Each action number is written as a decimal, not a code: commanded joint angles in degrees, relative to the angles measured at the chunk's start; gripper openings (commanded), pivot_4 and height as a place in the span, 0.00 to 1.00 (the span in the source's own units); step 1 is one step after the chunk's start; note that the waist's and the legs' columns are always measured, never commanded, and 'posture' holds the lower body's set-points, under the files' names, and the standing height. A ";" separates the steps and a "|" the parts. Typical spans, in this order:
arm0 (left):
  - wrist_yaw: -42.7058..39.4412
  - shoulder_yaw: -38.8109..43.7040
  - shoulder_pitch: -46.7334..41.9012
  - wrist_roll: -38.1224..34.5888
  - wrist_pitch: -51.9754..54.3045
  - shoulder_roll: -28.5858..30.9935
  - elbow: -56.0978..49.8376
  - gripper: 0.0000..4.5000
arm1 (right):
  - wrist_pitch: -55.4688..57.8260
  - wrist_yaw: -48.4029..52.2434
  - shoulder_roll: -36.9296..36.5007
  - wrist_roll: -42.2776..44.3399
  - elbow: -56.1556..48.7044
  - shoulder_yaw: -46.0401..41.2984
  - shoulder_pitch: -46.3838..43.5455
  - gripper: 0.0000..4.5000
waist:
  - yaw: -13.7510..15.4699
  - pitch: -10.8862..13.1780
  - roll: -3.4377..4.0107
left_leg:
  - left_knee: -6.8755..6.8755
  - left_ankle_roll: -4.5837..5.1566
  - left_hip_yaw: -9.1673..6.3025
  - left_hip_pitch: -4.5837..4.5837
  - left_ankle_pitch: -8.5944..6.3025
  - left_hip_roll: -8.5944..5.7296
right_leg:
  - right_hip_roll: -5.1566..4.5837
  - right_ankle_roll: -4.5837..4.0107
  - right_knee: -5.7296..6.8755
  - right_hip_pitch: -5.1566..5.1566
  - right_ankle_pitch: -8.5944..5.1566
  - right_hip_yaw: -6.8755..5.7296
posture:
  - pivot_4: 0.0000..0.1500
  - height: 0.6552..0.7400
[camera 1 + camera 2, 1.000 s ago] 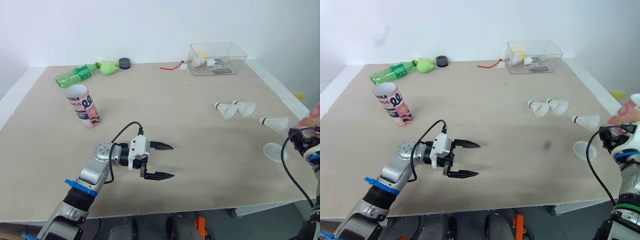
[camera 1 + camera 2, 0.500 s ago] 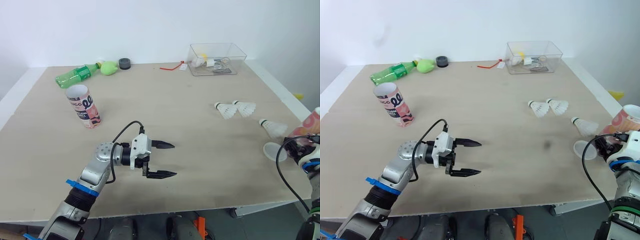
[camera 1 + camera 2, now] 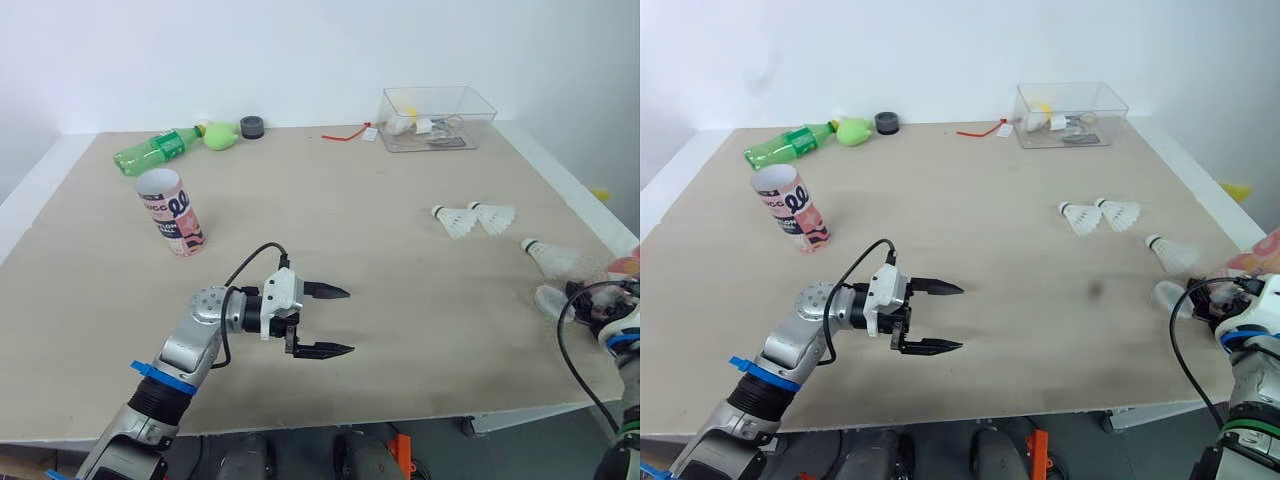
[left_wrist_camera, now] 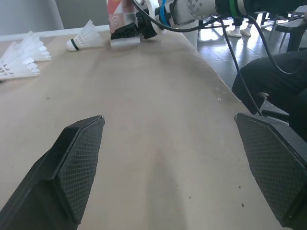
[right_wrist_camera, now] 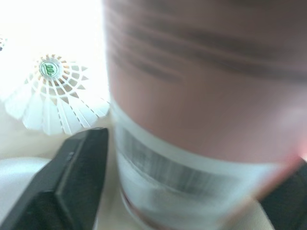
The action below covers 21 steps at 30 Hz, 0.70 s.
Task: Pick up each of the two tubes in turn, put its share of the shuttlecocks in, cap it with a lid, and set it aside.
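Pink tube [image 5: 201, 96] is between the opening fingers of your right end effector [image 4: 130, 31] at the right edge of the bench [image 3: 400, 260], close by the lid [image 3: 1168, 295] and near one shuttlecock [image 3: 550, 257]. Two more shuttlecocks [image 3: 455, 220] lie together a little farther and to the left. Your left end effector [image 3: 347, 321] hovers near centre, spread wide and empty. A second tube [image 3: 175, 212] stands open-topped at the far left.

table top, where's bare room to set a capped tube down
The widest bare patch is mid-table, bordered by the standing tube, the open left gripper, the paired shuttlecocks and the clear box. The near strip past the left gripper is bare too. Crowded: the right edge, around the lone shuttlecock, lid and right gripper letting go of its tube.
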 commanded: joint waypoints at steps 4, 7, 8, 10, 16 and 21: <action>0.08 -0.33 -1.12 -0.02 -0.12 -0.21 -1.10 1.00 | 0.65 1.29 -0.86 1.13 -7.60 -0.77 4.80 1.00 | 0.00 -0.01 0.01 | 0.00 0.00 -0.01 0.01 0.00 0.02 | 0.03 0.00 0.00 0.00 0.00 0.00 | 1.00 1.00; -0.47 -0.71 -1.04 0.11 -0.24 -0.12 -0.89 1.00 | 1.87 0.50 -1.03 1.63 -10.62 -1.16 5.90 1.00 | -0.03 -0.02 0.04 | 0.00 0.00 0.00 0.01 0.00 0.04 | 0.04 0.01 0.00 -0.01 0.01 0.01 | 1.00 1.00; -0.60 -0.83 -1.03 0.08 -0.24 -0.16 -0.92 1.00 | 2.47 0.84 -1.11 1.95 -11.40 -1.26 6.15 1.00 | -0.04 -0.02 0.03 | 0.00 0.00 0.02 0.02 0.00 0.03 | 0.05 0.00 0.00 -0.03 0.00 0.01 | 1.00 1.00; -0.62 -1.08 -1.09 0.10 -0.29 -0.33 -0.80 1.00 | 2.50 1.36 -1.47 1.49 -12.78 -0.86 6.90 1.00 | -0.04 -0.02 0.04 | 0.00 0.00 0.00 0.04 0.00 0.02 | 0.07 -0.02 0.00 -0.03 0.00 0.03 | 1.00 1.00; -0.43 -1.85 -1.44 0.27 -0.63 -0.85 -0.34 1.00 | 4.44 2.52 -1.32 2.41 -15.75 -1.33 7.81 1.00 | -0.03 -0.02 0.03 | 0.00 0.01 0.02 0.04 0.00 0.01 | 0.07 -0.04 0.00 -0.03 -0.02 0.03 | 1.00 1.00; -0.26 -1.99 -1.64 0.26 -0.71 -1.15 -0.23 1.00 | 6.39 2.53 -0.67 3.09 -18.21 -1.78 9.92 1.00 | 0.03 -0.02 0.04 | -0.01 0.01 -0.02 0.02 0.00 0.02 | 0.07 -0.04 0.00 -0.03 -0.02 0.03 | 1.00 1.00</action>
